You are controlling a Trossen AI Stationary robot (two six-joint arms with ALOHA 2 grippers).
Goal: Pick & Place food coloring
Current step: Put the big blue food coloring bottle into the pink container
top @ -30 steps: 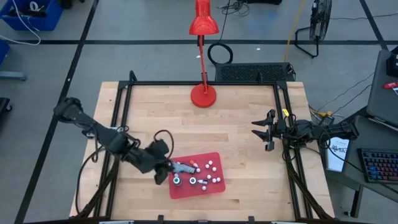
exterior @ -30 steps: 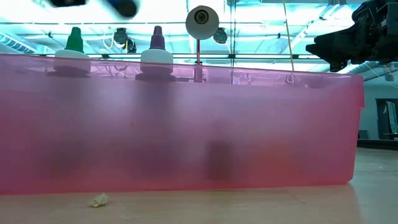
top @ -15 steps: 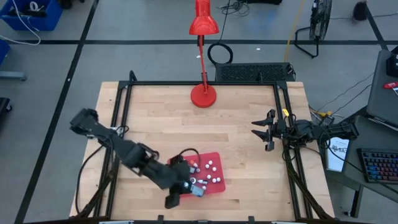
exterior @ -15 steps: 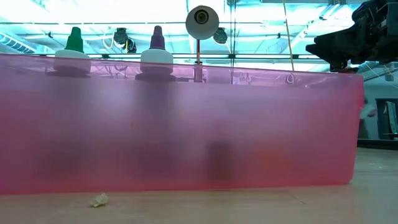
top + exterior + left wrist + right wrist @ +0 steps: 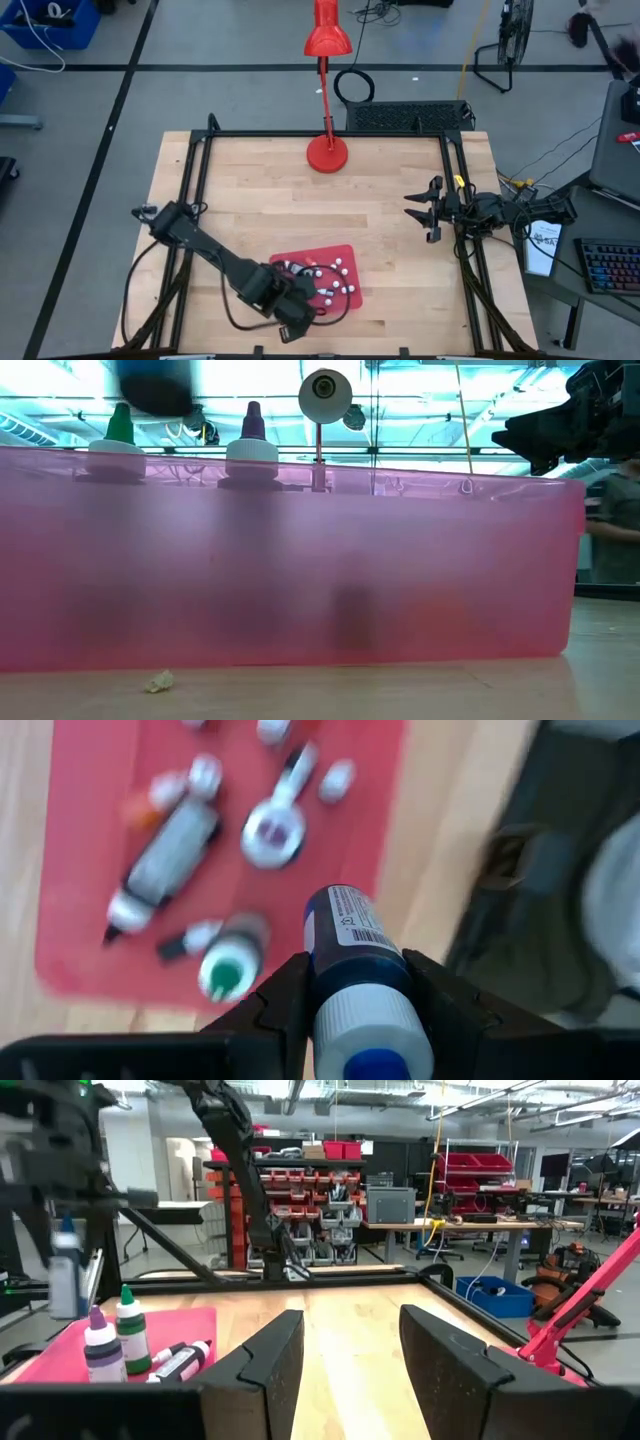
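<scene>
Two arms are on my screen: the right gripper (image 5: pixel 432 213) waits with jaws apart at the table's right edge. My left gripper (image 5: pixel 358 982) has swung from the tray's side to its near edge, above the red tray (image 5: pixel 344 251). It is clamped on a dark food coloring bottle (image 5: pixel 352 946), so the pick looks done and placing remains.

The high view looks down at a slant from above, taking in the whole desk (image 5: pixel 400 250) and the floor around it. The low view sits at desk level, pressed up against the red tray (image 5: pixel 300 560), whose wall fills most of its picture. The left wrist view looks down onto that same tray (image 5: pixel 80 840) from close above. The right wrist view faces level across the desk (image 5: pixel 340 1330) into the room, with the tray (image 5: pixel 60 1345) farther off. All four share the tray.
</scene>
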